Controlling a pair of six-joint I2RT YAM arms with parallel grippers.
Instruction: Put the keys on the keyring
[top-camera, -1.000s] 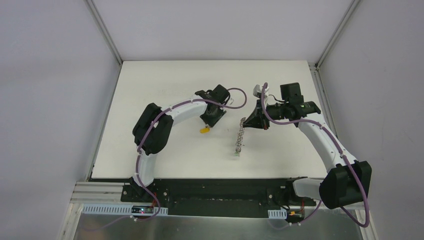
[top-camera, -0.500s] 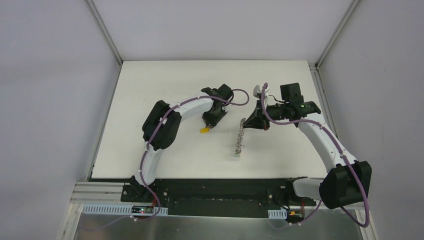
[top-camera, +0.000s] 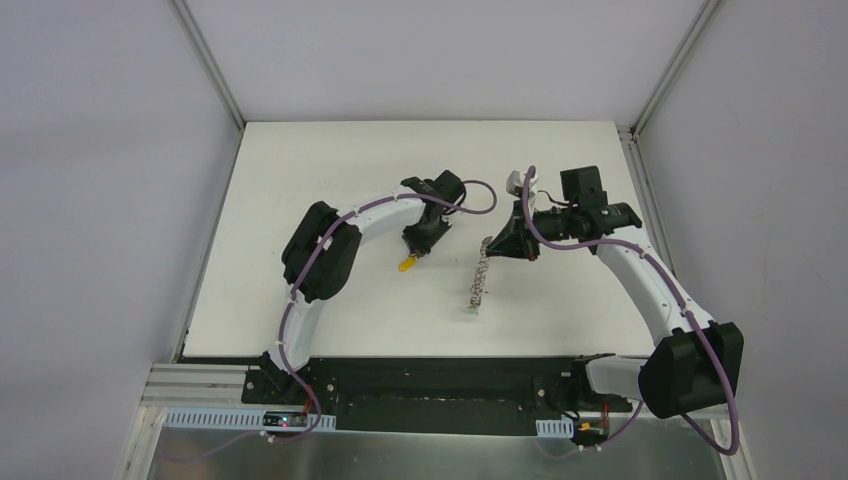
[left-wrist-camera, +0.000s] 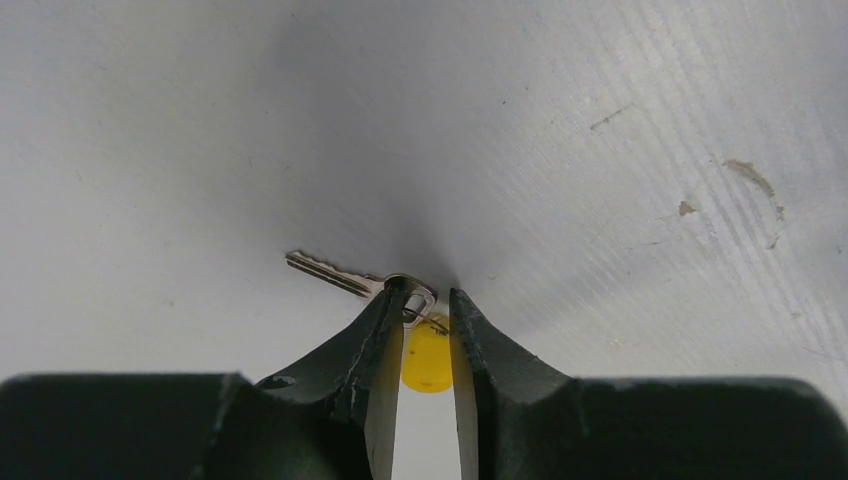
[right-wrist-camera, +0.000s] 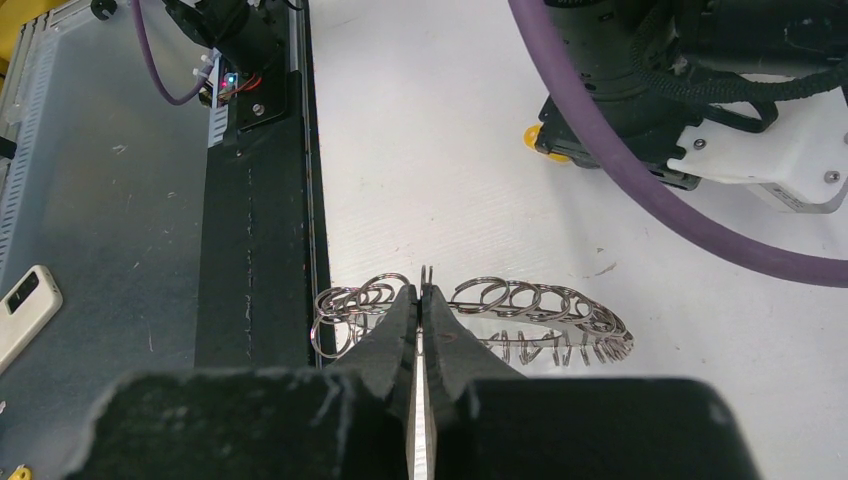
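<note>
Left tool (left-wrist-camera: 427, 292) low over yellow key (left-wrist-camera: 427, 362), flat on tabletop (top-camera: 330, 150), left of centre; jaws narrowly apart, astride yellow head; cannot tell if gripping yet

Right tool (right-wrist-camera: 422, 292) clamped tight on thin rim of keyring (right-wrist-camera: 520, 300), held on edge mid-tabletop; green key (top-camera: 472, 310) by its near end, attached or not unclear

Risks:
- off-centre pinch on head, with key pivoting or skating out across smooth surface
- flat key hard to lift cleanly
- thin-rim hold letting keyring swing during threading
</note>
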